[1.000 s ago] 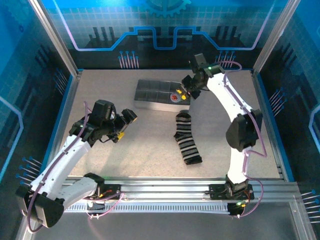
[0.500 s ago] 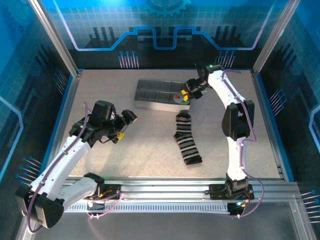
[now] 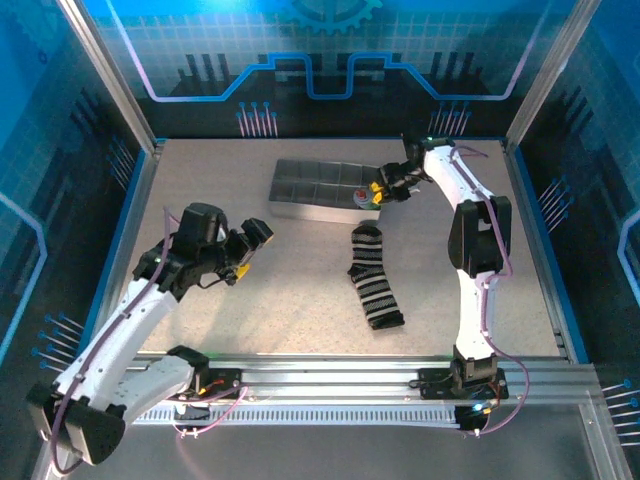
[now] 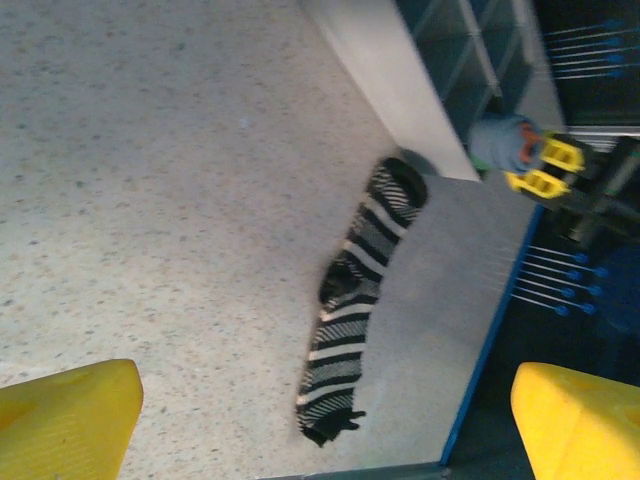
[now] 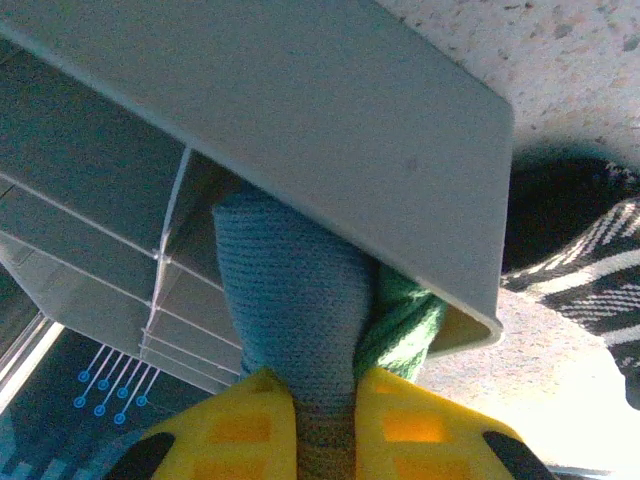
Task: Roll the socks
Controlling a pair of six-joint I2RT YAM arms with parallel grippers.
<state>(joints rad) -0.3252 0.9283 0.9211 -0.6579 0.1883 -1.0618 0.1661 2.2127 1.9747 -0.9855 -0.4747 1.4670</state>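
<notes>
Out left of the grey plastic compartment tray (image 3: pixel 310 211), the left gripper (image 3: pixel 249 250) hangs over the speckled tabletop (image 3: pixel 290 300), its yellow fingers (image 4: pixel 68 422) spread wide with nothing between them. Just in front of the tray's right end lies the black-and-white striped fabric sock (image 3: pixel 372 280) (image 4: pixel 352 305), stretched flat, toe nearest the tray wall. At the tray's near right corner, the right gripper (image 3: pixel 376 193) (image 5: pixel 325 440) pinches the bundled grey-blue sock (image 3: pixel 361 197) (image 5: pixel 290 300), green cuff showing, at the mouth of that corner compartment.

Black-and-white striped sock (image 3: pixel 373 280), grey-blue sock (image 5: pixel 290 300)
</notes>
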